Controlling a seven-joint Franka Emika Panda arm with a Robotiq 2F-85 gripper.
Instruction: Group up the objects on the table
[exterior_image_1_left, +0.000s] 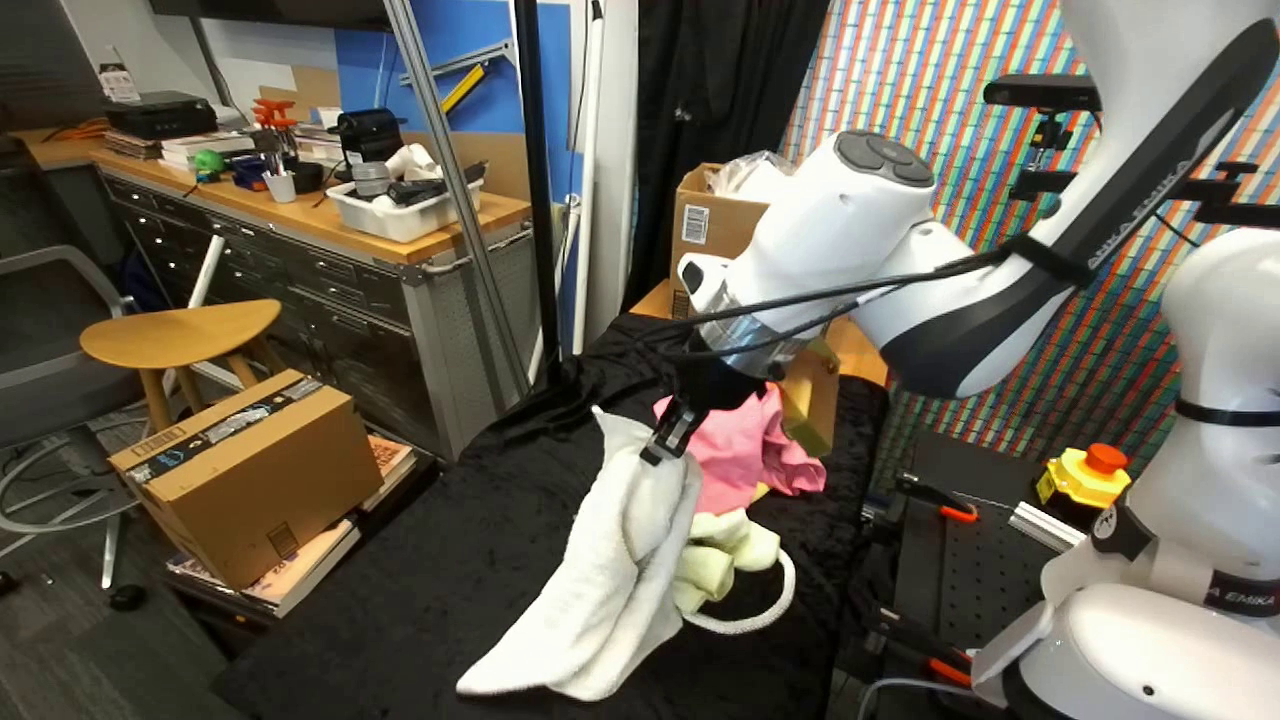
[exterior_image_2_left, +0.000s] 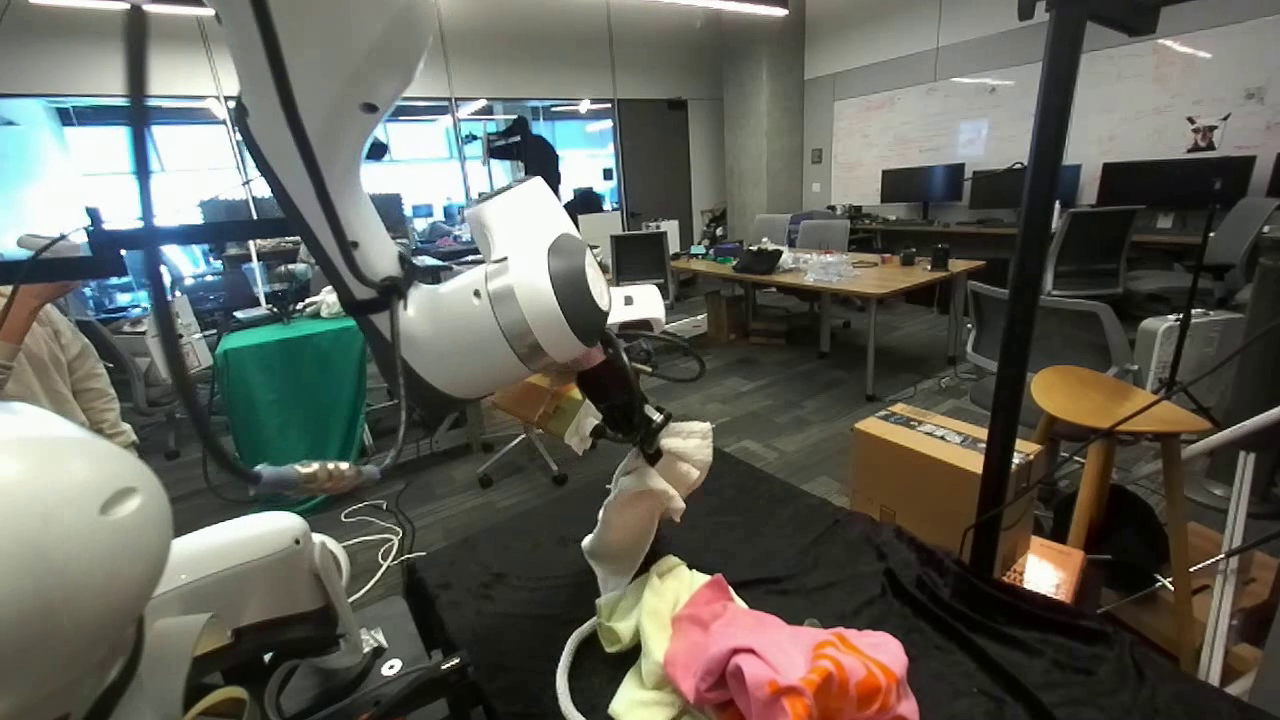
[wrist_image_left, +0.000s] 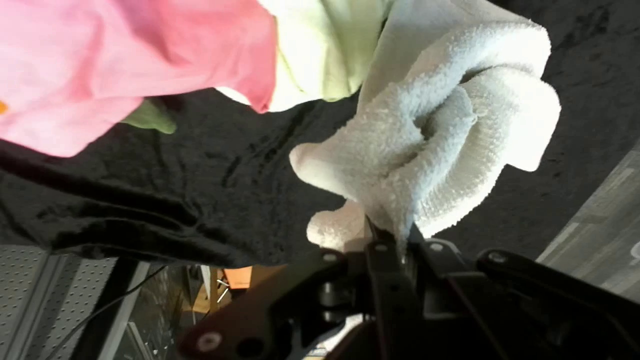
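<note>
Hanging from pincer (exterior_image_1_left: 665, 449): white towel (exterior_image_1_left: 605, 575), lower contact unclear.

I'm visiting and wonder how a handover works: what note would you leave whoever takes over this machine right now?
Hand: shut on the white towel, which hangs from it; whether its lower end touches the table is unclear.
Pink cloth overlaps the pale yellow-green cloth; a white loop curves out beside them, its source unclear.
Done: those two cloths are together.
Left: probably lay the towel with them and let go.
</note>
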